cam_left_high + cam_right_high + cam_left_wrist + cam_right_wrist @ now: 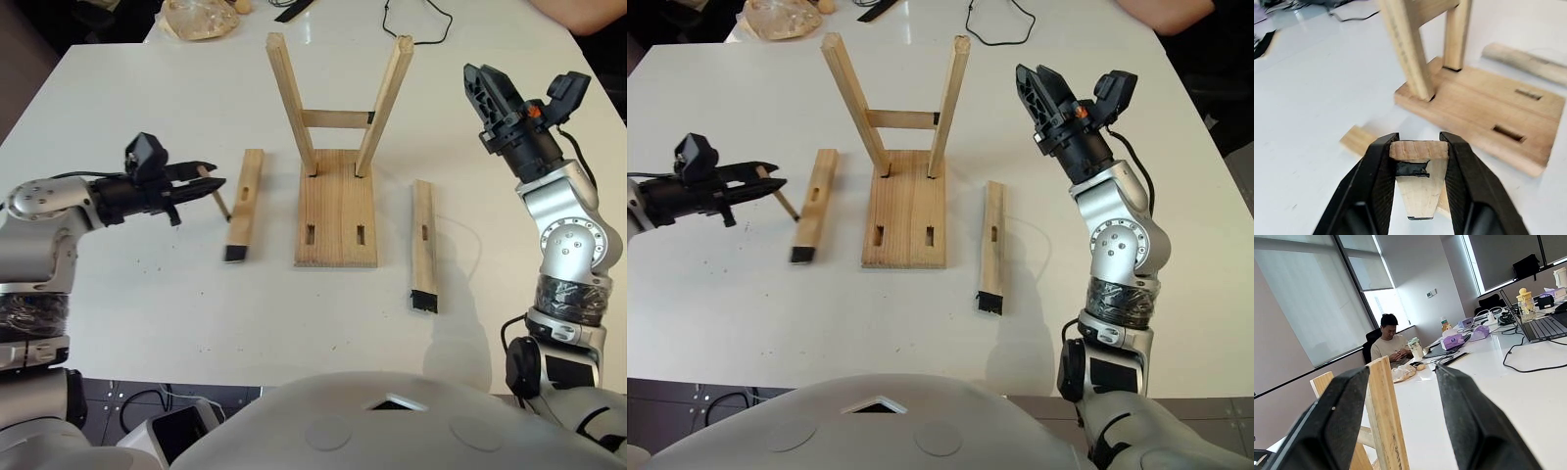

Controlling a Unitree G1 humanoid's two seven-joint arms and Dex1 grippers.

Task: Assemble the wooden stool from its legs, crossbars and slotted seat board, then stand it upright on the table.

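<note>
The seat board lies flat on the table, slots up, so legs can be pressed in. Two legs, joined by a crossbar, are already stood in the far slots. A second crossbar is clamped in the left gripper beside a loose leg — probably for joining. The right gripper is held aloft, spread and empty.

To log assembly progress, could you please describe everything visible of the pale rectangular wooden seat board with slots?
The pale wooden seat board lies flat at the middle of the white table. It looks like light unfinished wood, grain running lengthwise. Its two far slots hold upright wooden legs joined by a wooden crossbar; its two near slots are empty. Nothing else touches it.
</note>
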